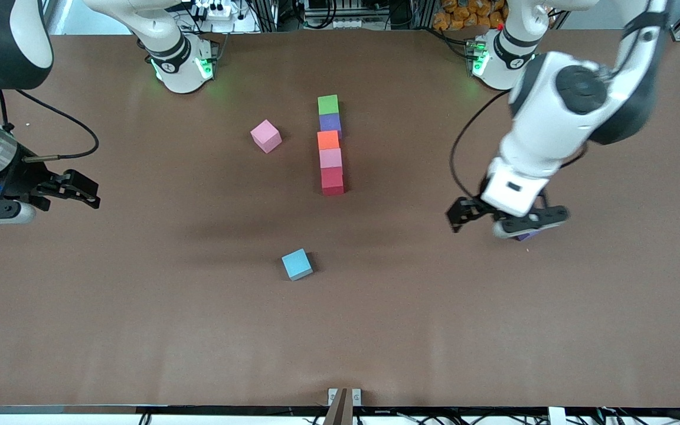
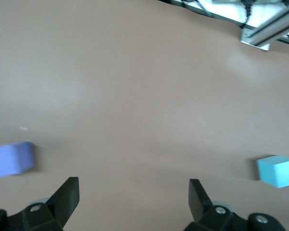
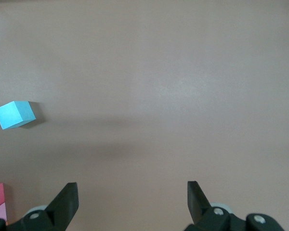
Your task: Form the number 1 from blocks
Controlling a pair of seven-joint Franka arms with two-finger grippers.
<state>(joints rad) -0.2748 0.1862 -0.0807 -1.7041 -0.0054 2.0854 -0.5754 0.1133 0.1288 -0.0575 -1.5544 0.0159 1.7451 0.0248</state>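
Five blocks form a straight column mid-table: green [image 1: 328, 104], purple [image 1: 330, 123], orange [image 1: 328, 140], pink [image 1: 330, 157] and red [image 1: 332, 180]. A second pink block [image 1: 265, 136] lies loose beside the column, toward the right arm's end. Nearer the camera sits a light blue block [image 1: 297, 264] [image 2: 278, 171] [image 3: 14, 114]. My left gripper [image 1: 506, 219] [image 2: 134, 192] hangs open and high over the table. Another purple block [image 1: 528, 236] [image 2: 9, 160] lies just outside its fingers, mostly hidden under the hand. My right gripper [image 1: 85, 192] [image 3: 132, 195] waits open and empty at the right arm's end.
The two arm bases [image 1: 183, 65] [image 1: 496, 59] stand on the table edge farthest from the camera, with cables and racks past it. A small metal bracket [image 1: 344, 398] sits at the nearest edge. An aluminium rail [image 2: 272, 31] shows past the table edge.
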